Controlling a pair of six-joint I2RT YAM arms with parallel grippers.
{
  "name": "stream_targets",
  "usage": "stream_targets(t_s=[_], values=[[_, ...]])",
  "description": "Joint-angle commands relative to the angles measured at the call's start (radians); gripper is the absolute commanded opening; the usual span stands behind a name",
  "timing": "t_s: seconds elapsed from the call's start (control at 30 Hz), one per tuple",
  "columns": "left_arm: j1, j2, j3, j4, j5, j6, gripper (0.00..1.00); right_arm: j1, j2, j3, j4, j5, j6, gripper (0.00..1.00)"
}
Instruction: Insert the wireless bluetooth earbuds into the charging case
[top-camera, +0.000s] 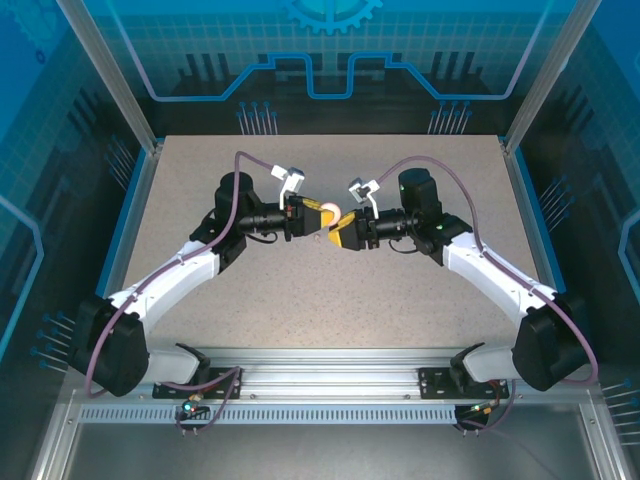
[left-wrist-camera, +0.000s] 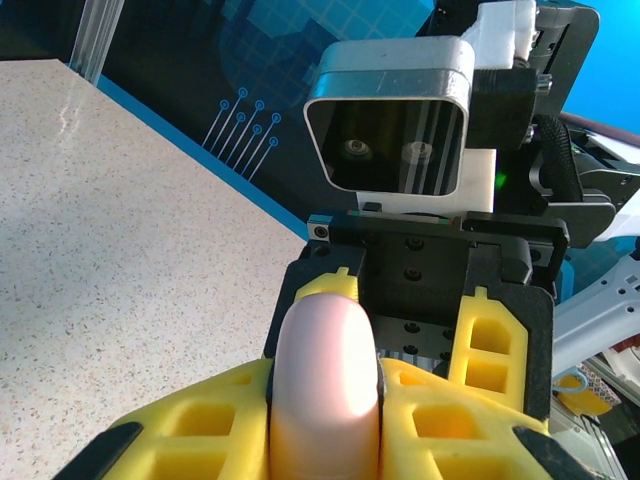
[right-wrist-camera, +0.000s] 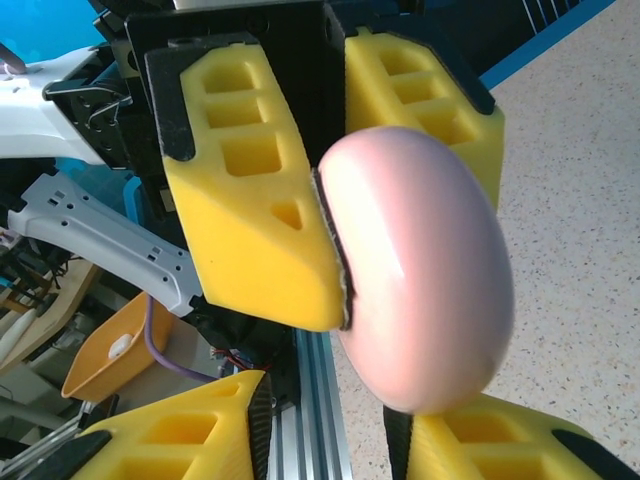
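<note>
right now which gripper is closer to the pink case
Left. The left gripper is clamped on the pink charging case, fingers pressing both sides. The right gripper faces it, open, fingertips at its far end; contact unclear.

Speckled beige surface (top-camera: 330, 300), slight glare. Blue panels (top-camera: 330, 100) with circuit-style graphics close it in, aluminium posts (top-camera: 112, 75) at back corners. Slotted aluminium rail (top-camera: 330, 372) along near edge.
</note>
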Motion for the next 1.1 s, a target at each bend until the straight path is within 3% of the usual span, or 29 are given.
stream_targets(t_s=[0.0,0.7,1.07], values=[[-0.003,-0.015,-0.014,0.033,0.066,-0.002,0.18,-0.011,-0.029,-0.007,0.072,-0.034,0.018,0.37],[-0.012,-0.027,-0.002,0.007,0.143,0.043,0.18,-0.046,-0.027,0.031,0.068,-0.121,-0.002,0.38],[-0.019,-0.019,0.0,-0.02,0.125,0.06,0.23,-0.037,-0.03,0.038,0.073,-0.102,0.003,0.16]])
